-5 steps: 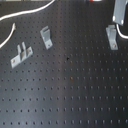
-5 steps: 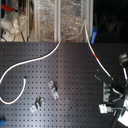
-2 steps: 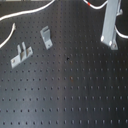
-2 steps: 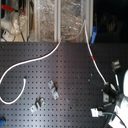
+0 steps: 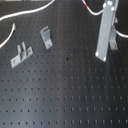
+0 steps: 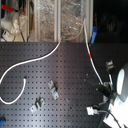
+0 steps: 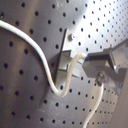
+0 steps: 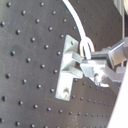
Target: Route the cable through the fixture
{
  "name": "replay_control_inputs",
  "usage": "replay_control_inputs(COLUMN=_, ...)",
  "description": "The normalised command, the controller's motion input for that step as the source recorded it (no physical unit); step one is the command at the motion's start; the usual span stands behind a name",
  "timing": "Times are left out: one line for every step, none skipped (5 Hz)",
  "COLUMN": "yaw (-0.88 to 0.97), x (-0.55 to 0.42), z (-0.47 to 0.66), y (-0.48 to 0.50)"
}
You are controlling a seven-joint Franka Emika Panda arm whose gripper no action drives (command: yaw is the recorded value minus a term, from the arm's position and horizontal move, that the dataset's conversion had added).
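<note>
Grey metal gripper [image 5: 102, 52] above a black perforated board [image 5: 65, 95], upper right of the first exterior view.
Its jaws are closed on a white cable. The slim, notched steel clip [image 5: 46, 37] stands upper left; the thin white cable [image 5: 30, 12] curves behind it.

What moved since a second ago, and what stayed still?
The gripper slid lower in the first exterior view and a bit toward the first exterior view's left, holding the cable. The two-post bracket and the taller bracket stayed put.
</note>
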Motion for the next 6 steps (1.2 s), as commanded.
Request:
replay_control_inputs(yaw=0.01, x=-0.124, z=-0.22, y=0.385)
replay_control_inputs(yaw=0.15, x=-0.171, z=-0.37, y=0.229)
replay_control_inputs(yaw=0.2, x=-0.145, z=-0.4, y=0.158)
replay_control_inputs(yaw=0.24, x=-0.153, z=-0.34, y=0.104)
replay_control_inputs(yaw=0.15, x=-0.123, z=-0.23, y=0.054)
replay_control_inputs(yaw=0.83, x=-0.085, z=-0.08, y=0.058)
